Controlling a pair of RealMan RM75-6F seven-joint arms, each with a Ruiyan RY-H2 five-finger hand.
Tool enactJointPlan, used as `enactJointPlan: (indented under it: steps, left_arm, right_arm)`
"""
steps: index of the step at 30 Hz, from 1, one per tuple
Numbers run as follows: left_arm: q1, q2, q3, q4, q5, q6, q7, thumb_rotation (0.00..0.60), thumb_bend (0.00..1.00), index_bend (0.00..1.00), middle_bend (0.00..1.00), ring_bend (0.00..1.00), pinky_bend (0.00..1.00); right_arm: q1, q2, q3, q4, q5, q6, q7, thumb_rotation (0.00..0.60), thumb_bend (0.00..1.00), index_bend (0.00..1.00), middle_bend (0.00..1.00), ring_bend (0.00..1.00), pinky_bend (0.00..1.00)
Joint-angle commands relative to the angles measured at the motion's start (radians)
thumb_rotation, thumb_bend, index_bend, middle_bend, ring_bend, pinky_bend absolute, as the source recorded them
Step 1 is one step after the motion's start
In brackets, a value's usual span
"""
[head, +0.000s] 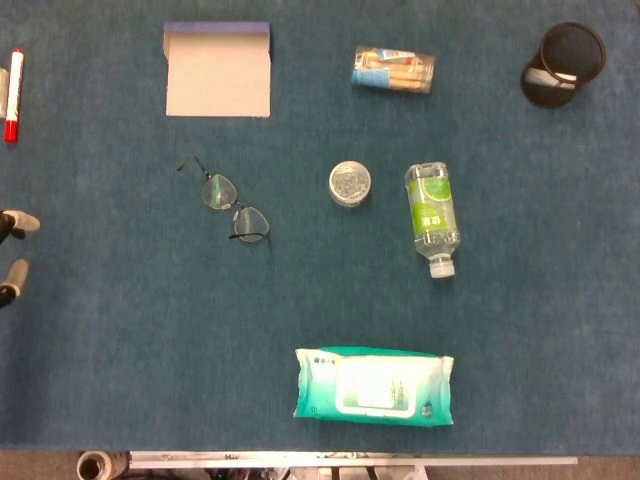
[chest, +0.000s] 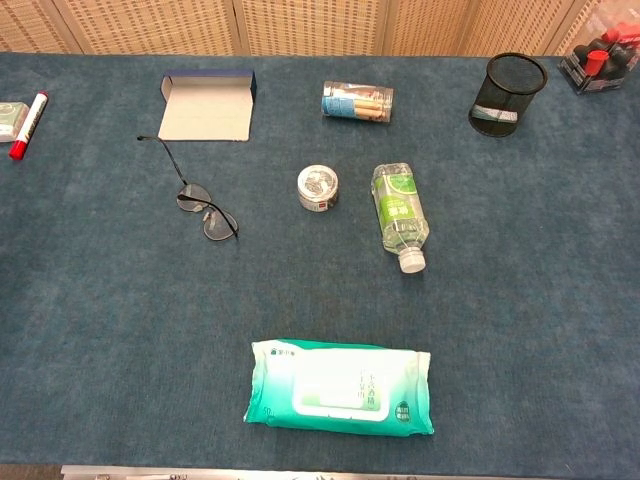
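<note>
The robot hand (head: 12, 255) shows pale beige fingertips on black segments.

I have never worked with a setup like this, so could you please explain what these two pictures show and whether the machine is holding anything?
Both pictures come from cameras on a two-armed robot with human-like hands. The head view looks straight down on the blue table; the chest view looks across it from lower down. Only the fingertips of the left hand show, at the left edge of the head view, apart and holding nothing. The right hand is not visible. On the table lie eyeglasses, an open cardboard box, a small round tin, a water bottle on its side, a pack of wet wipes, a clear tube of small items, a mesh pen cup and a red marker.
</note>
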Motion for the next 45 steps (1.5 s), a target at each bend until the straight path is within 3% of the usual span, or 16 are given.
enactJointPlan:
  steps: [1,8,11,16,21,34,45]
  left_arm:
    - [-0.005,-0.006,0.001,0.006,0.006,-0.003,-0.007,0.6,0.32,0.37,0.46,0.35,0.41]
    - [-0.031,-0.02,0.0,0.006,0.045,-0.009,-0.029,0.6,0.19,0.35,0.45,0.35,0.41]
    - [-0.062,-0.01,0.005,-0.015,0.064,-0.048,-0.043,0.6,0.13,0.32,0.4,0.32,0.38]
    - [-0.138,0.002,0.001,-0.037,0.072,-0.152,-0.113,0.6,0.07,0.17,0.16,0.14,0.21]
    - [-0.198,-0.051,-0.027,-0.015,0.067,-0.201,-0.151,0.6,0.05,0.06,0.01,0.04,0.14]
    - [-0.312,-0.144,-0.084,0.025,0.002,-0.305,-0.118,0.6,0.05,0.03,0.0,0.02,0.14]
    - [-0.378,-0.208,-0.137,0.041,-0.12,-0.387,-0.14,0.6,0.05,0.0,0.0,0.02,0.14]
  right_arm:
    - [-0.002,0.004,0.003,-0.003,-0.003,0.008,0.007,0.6,0.41,0.57,0.47,0.33,0.3]
    - [-0.005,0.004,0.014,0.008,-0.004,0.03,0.027,0.6,0.41,0.57,0.47,0.34,0.3]
    - [-0.006,0.006,0.018,0.011,0.0,0.031,0.034,0.6,0.41,0.57,0.47,0.33,0.3]
    - [-0.007,0.014,0.025,0.011,0.01,0.034,0.05,0.6,0.41,0.57,0.47,0.34,0.3]
    - [-0.009,0.022,0.031,0.012,0.02,0.035,0.065,0.6,0.41,0.57,0.47,0.33,0.3]
    - [-0.015,0.04,0.039,0.013,0.036,0.036,0.097,0.6,0.41,0.57,0.47,0.33,0.3]
    - [-0.014,0.043,0.039,0.013,0.041,0.028,0.105,0.6,0.41,0.57,0.47,0.33,0.3]
